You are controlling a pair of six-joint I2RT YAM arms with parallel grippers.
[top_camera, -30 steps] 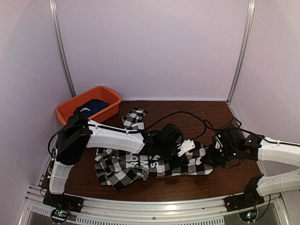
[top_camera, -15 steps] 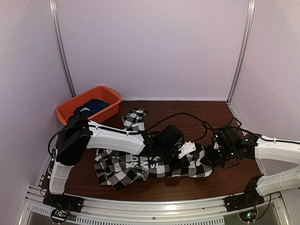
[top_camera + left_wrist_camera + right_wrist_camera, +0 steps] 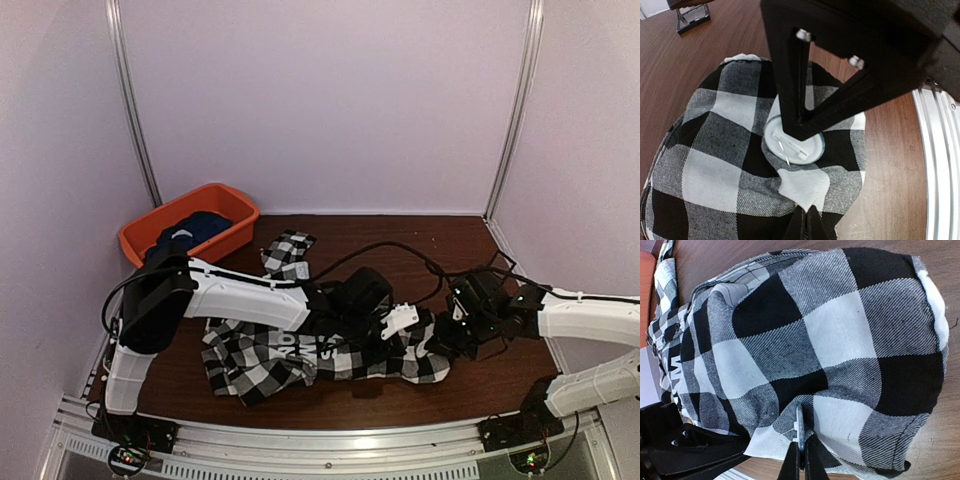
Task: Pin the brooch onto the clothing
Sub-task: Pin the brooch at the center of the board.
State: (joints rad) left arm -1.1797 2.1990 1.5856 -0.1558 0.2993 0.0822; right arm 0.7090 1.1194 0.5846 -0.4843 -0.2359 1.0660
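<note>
Your left end effector point(image 3: 807, 219): pinched shut on clothing point(image 3: 720, 150) edge | your right end effector point(image 3: 800, 447): closed on brooch point(image 3: 796, 149) rim, 12 o'clock of left tips, pin side showing

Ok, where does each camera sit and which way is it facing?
Top external: above and behind the robot, facing down at the table; left arm and right arm both show.
Left wrist: on the left arm, facing down past the left gripper, shut on the checked shirt near the brooch.
Right wrist: on the right arm, facing along the right gripper, shut on the brooch.
Shared: both wrist views show the shirt's same end.
</note>
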